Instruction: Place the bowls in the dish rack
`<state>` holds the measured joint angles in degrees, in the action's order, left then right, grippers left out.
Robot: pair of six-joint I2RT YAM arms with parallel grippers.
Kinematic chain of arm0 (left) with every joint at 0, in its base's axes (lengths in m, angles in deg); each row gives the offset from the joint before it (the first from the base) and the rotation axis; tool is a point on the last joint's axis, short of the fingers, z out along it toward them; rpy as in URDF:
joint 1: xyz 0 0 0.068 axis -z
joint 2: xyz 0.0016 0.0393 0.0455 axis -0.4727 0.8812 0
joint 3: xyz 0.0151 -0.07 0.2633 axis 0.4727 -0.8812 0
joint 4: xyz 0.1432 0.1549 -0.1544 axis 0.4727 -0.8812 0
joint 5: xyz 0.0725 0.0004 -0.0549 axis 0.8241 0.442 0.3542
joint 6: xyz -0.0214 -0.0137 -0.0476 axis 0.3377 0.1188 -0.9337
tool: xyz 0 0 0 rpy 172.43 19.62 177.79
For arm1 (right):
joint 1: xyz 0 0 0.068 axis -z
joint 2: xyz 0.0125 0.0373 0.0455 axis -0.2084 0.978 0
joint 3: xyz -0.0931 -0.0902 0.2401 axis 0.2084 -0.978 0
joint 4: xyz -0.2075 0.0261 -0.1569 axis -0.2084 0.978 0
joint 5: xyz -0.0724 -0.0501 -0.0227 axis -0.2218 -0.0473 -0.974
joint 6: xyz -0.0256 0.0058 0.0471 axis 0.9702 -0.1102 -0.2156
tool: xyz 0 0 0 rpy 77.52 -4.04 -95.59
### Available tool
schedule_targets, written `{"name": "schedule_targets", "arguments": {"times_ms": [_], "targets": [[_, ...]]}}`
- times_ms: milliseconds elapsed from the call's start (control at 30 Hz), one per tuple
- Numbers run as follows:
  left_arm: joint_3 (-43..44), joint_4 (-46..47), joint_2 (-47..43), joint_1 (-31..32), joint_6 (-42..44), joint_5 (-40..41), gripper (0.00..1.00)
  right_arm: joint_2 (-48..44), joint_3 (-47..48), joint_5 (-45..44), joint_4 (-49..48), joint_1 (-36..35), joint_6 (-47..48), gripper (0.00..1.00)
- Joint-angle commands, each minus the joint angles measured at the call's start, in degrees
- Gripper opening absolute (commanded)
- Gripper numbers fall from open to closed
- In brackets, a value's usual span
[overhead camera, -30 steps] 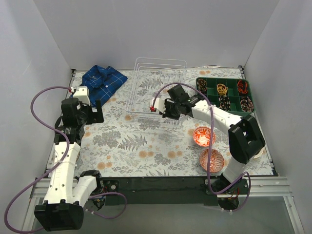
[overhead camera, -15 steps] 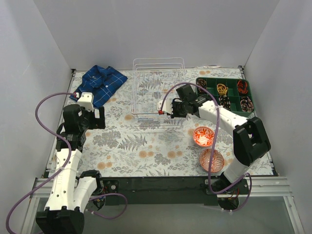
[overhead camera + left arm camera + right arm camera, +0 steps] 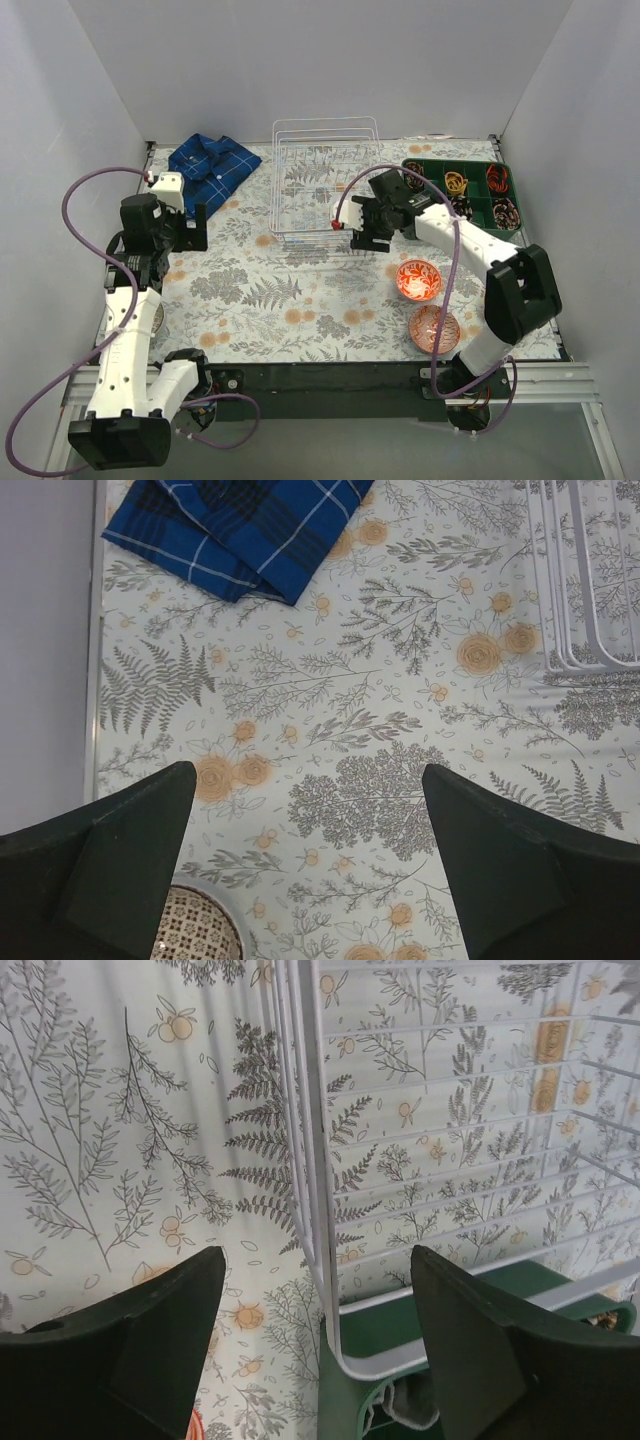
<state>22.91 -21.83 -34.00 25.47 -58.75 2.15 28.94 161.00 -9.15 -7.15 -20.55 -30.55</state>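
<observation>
The white wire dish rack [image 3: 325, 185] stands at the back middle of the table with nothing in it. My right gripper [image 3: 362, 238] is at its near right corner, open, the rack's rim wire [image 3: 318, 1150] running between the jaws without touching them. An orange-red bowl [image 3: 418, 279] and a second patterned bowl [image 3: 433, 327] sit on the table near the right arm. My left gripper [image 3: 190, 228] hovers open over the left side of the table, holding nothing. A brown-and-white patterned bowl [image 3: 195, 930] lies just below its left finger.
A folded blue plaid shirt [image 3: 212, 168] lies at the back left. The green compartmented tray [image 3: 460, 195] holding small items stands right of the rack, its corner [image 3: 450, 1310] close under the rack's rim. White walls enclose the table.
My right gripper was shut at the rack's near rim and has opened, letting the wire go. The rack shifted slightly right. The left arm swung right, then back left.
</observation>
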Motion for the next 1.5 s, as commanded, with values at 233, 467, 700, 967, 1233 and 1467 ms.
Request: {"name": "schedule_targets", "arguments": {"times_ms": [233, 467, 700, 967, 1233, 1467], "targets": [[4.16, -6.84, -0.30, 0.11, 6.40, 4.15, 0.98, -14.36, 7.29, -6.25, 10.65, -0.38, -27.40, 0.85], [3.99, -3.59, 4.98, 0.19, 3.94, 13.73, 0.98, -20.67, -0.26, -9.70, 14.26, -0.29, -53.97, 0.73], [-1.55, 4.15, 1.82, 0.11, 8.07, 16.20, 0.98, -25.17, -10.55, -8.64, 14.52, -0.29, -59.62, 0.68], [2.58, -2.70, 1.65, 0.11, 3.41, 13.12, 0.98, -27.29, -8.36, -4.52, 22.43, -0.12, -54.16, 0.67], [3.54, -2.79, 2.87, 0.11, 4.81, 12.95, 0.98, -25.96, -7.39, 2.34, 25.94, 1.55, -62.59, 0.62], [2.93, -0.33, 6.21, 0.19, 10.08, 15.31, 0.98, -28.77, -11.78, 2.79, 28.67, 5.94, -70.24, 0.63]]}}
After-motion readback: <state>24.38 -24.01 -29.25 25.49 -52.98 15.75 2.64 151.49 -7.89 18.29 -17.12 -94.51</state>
